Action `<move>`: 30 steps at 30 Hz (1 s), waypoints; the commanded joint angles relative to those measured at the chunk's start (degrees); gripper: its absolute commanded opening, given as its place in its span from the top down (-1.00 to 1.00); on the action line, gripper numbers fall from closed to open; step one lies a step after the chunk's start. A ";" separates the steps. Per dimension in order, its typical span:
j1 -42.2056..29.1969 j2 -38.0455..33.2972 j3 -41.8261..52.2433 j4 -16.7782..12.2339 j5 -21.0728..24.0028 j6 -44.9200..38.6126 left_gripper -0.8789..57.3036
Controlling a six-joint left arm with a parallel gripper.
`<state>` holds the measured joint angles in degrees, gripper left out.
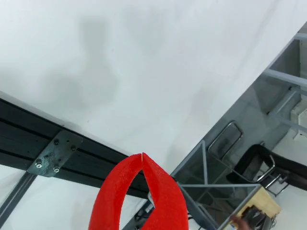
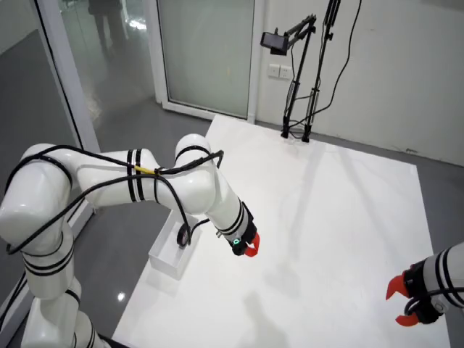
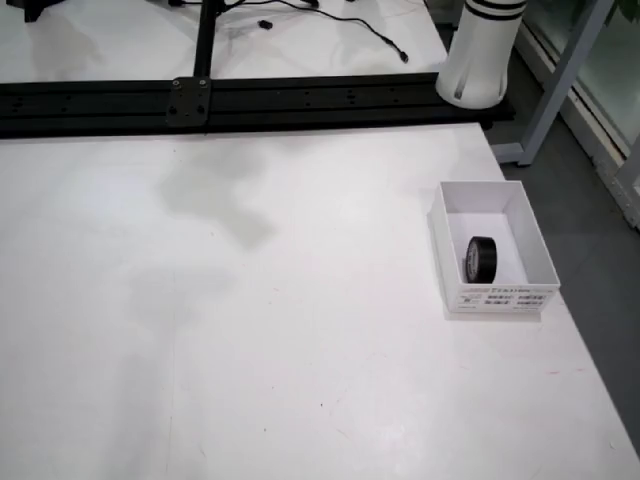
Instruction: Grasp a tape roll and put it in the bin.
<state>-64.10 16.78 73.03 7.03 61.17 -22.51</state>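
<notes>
A black tape roll [image 3: 482, 258] stands on its edge inside the white bin [image 3: 497, 297] at the right edge of the table. In the overview the roll [image 2: 182, 235] shows in the bin [image 2: 164, 264] beside the table's left edge. My gripper [image 2: 250, 249] hangs over the table just right of the bin, high above the surface. In the wrist view its red fingers [image 1: 165, 196] meet at the tips, so the gripper [image 1: 142, 156] is shut and holds nothing. The gripper is not in the top view.
A black aluminium rail [image 3: 250, 100] runs along the table's far side, with the arm's white base [image 3: 480, 60] on its right end. A second arm's red gripper [image 2: 404, 303] rests at the lower right of the overview. A camera stand [image 2: 299, 80] stands at the far end.
</notes>
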 commanded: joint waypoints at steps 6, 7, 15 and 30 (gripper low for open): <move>-0.94 0.00 0.00 0.00 0.00 0.01 0.98; -0.94 0.00 0.00 0.00 0.00 0.01 0.98; -0.85 0.00 0.00 0.00 0.00 0.01 0.98; -0.06 0.00 0.00 0.00 0.00 0.01 0.98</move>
<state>-64.60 16.78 73.03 7.03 61.17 -22.50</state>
